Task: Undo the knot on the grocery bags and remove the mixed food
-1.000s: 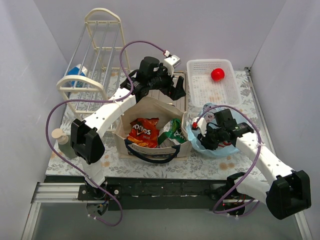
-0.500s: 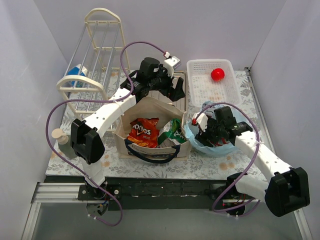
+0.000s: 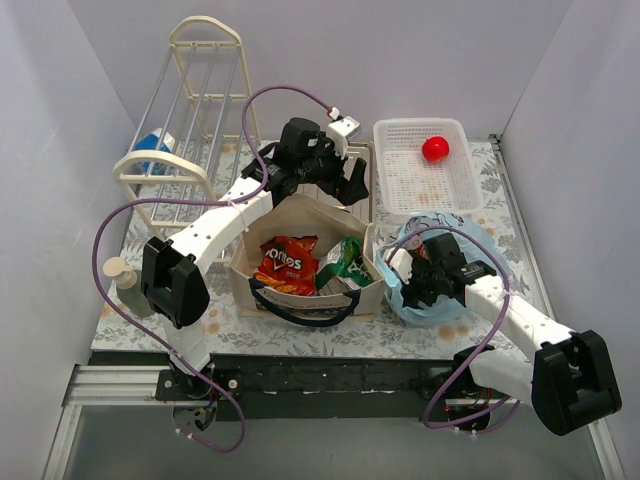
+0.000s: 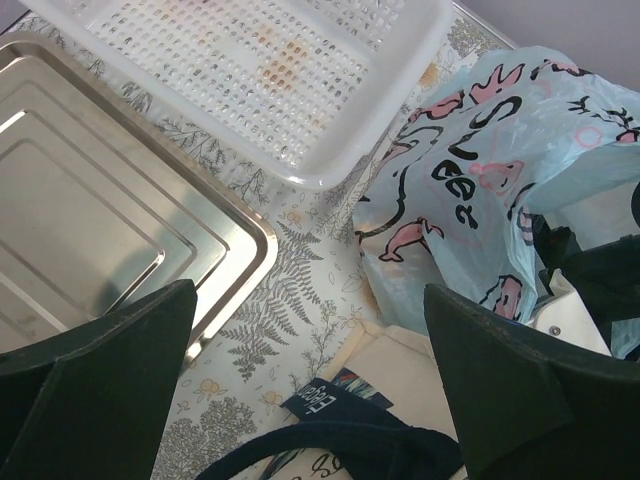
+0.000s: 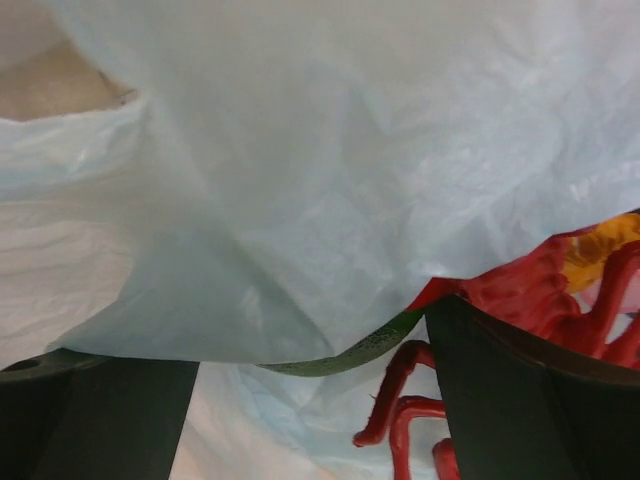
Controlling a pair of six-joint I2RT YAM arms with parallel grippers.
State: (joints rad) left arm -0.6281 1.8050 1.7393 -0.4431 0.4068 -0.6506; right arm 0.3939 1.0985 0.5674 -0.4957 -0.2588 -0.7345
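Observation:
The light-blue plastic bag [image 3: 440, 300] lies open right of the beige tote [image 3: 300, 215]. My right gripper [image 3: 418, 282] reaches down into it, jaws open. In the right wrist view [image 5: 310, 335] thin blue film [image 5: 300, 180] drapes ahead of the open fingers, with the red lobster [image 5: 570, 290] at the right finger and a green speckled edge [image 5: 365, 347] under the film. My left gripper [image 3: 348, 183] hovers open over the tote's far rim, holding nothing [image 4: 310, 295]. The Doritos bag [image 3: 285, 265] and green snack bag [image 3: 346, 260] sit in the tote. The red apple [image 3: 435, 149] lies in the basket.
A white slotted basket [image 3: 405, 190] stands at the back right, a metal tray [image 4: 100, 230] beside it under my left arm. A cream dish rack [image 3: 195, 100] with a blue-and-white carton [image 3: 150, 148] fills the back left. A bottle with a beige cap [image 3: 120, 278] stands at the left edge.
My right gripper has opened wide and dropped nearer and lower into the blue bag, whose rim now spreads around it. The left arm has stayed put.

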